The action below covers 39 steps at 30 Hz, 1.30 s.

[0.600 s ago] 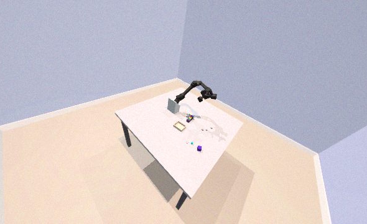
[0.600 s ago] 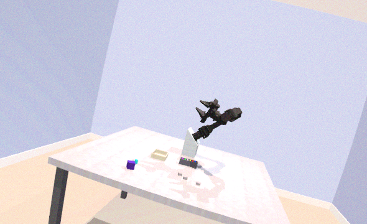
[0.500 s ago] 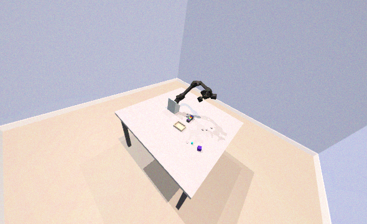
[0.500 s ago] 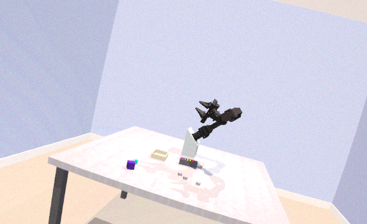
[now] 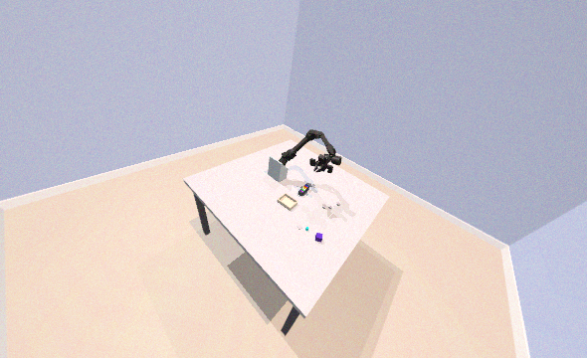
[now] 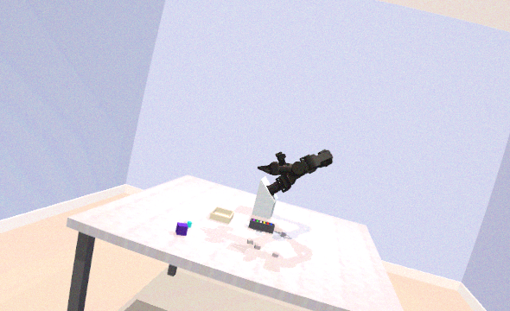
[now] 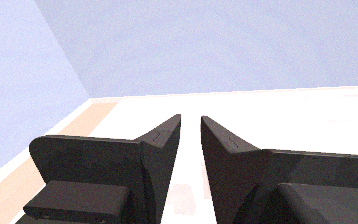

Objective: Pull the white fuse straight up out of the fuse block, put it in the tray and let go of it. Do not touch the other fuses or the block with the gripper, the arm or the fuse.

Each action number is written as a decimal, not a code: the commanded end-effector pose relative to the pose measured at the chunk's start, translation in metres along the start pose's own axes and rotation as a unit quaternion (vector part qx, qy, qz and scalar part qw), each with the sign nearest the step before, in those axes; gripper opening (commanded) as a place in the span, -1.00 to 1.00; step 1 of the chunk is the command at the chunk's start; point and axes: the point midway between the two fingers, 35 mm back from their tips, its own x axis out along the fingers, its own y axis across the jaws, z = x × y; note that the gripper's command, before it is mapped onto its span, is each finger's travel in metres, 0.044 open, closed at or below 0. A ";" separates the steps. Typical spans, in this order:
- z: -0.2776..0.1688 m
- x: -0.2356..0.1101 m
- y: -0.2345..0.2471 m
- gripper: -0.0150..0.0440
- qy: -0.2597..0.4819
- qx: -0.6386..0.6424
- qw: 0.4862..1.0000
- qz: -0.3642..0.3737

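Note that the pincer (image 7: 190, 120) stands in the air above the worktop (image 6: 333, 263), right of frame centre in the exterior view, its fingers drawn close with a narrow gap and nothing between them. You will find the fuse block (image 6: 261, 225) just below centre, its row of coloured fuses seated; the white fuse cannot be made out. The tray (image 6: 221, 214) lies just left of the block, apart from it.

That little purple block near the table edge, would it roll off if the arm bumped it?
Probably not. The purple block looks like a cube with flat faces, so it would likely slide, not roll. It seems small, so probably light and easily shoved. It sits fairly near the table edge, so a hard push might carry it off.
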 end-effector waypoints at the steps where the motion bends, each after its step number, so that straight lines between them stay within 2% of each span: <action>1: -0.070 0.029 -0.028 -0.27 0.181 -0.259 0.949 0.004; 7: -0.107 0.036 -0.048 -0.27 0.286 -0.391 0.873 0.050; 13: -0.141 0.036 -0.070 -0.27 0.378 -0.498 0.769 0.132; 20: -0.175 0.025 -0.095 -0.27 0.453 -0.579 0.620 0.275; 26: -0.197 0.005 -0.112 -0.27 0.469 -0.600 0.492 0.423; 39: -0.198 0.001 -0.112 -0.27 0.469 -0.600 0.488 0.428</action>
